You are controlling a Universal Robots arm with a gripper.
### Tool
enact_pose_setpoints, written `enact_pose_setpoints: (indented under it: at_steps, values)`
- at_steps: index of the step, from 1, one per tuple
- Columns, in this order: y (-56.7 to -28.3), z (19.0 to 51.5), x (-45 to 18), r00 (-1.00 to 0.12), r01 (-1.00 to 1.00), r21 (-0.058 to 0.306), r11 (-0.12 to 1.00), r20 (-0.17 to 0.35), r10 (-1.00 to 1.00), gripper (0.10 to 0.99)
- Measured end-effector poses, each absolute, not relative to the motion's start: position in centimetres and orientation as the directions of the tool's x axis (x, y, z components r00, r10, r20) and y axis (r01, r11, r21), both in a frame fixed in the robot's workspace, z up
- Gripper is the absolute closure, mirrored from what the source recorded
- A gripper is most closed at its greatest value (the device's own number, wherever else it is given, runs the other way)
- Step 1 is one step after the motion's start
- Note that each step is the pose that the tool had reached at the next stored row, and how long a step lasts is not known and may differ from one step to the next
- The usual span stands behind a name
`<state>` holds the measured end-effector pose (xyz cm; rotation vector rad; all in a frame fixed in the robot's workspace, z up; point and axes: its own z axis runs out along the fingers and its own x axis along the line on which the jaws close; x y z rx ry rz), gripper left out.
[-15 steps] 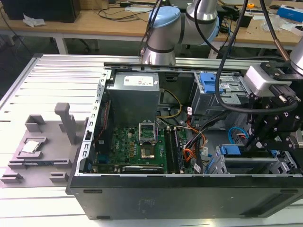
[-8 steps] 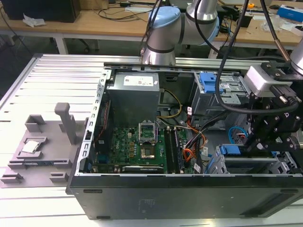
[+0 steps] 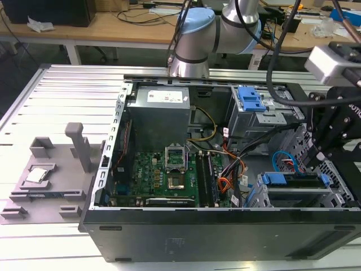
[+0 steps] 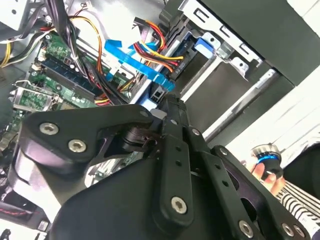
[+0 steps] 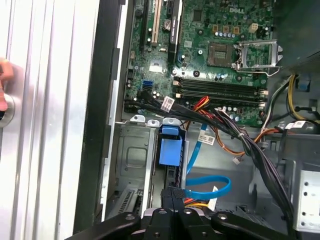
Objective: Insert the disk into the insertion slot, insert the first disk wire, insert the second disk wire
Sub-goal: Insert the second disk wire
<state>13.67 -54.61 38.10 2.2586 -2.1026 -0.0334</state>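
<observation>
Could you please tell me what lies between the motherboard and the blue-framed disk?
A bundle of black and orange cables crosses between the motherboard and the disk, as the exterior view shows.

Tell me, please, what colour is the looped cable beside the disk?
Light blue; the looped cable shows best in the first wrist view.

This is a robotics lab or test workshop. An open PC case (image 3: pixel 225 226) lies on a desk (image 3: pixel 67 90) of ribbed aluminium profiles, its motherboard (image 3: pixel 158 175), power supply (image 3: pixel 161 113) and drive cages bare to view. A robot arm (image 3: pixel 197 39) is bolted at the desk's far edge (its grey-and-blue joints are the industrial sort). Grey printed fixtures (image 3: pixel 51 175) sit near the desk's edge on the exterior view's left. Behind stand wooden workbenches (image 3: pixel 113 25) strewn with cables and papers. A person's hand (image 4: pixel 265 172) holds a knob beside the case in the second wrist view.
</observation>
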Motion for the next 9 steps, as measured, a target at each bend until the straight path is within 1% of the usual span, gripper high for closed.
enact_pose_setpoints:
  at_steps: [9]
  values:
    - [-54.61, 38.15, 13.67, 0.072, -0.996, 0.055, -0.071, 0.022, -0.997, 0.98]
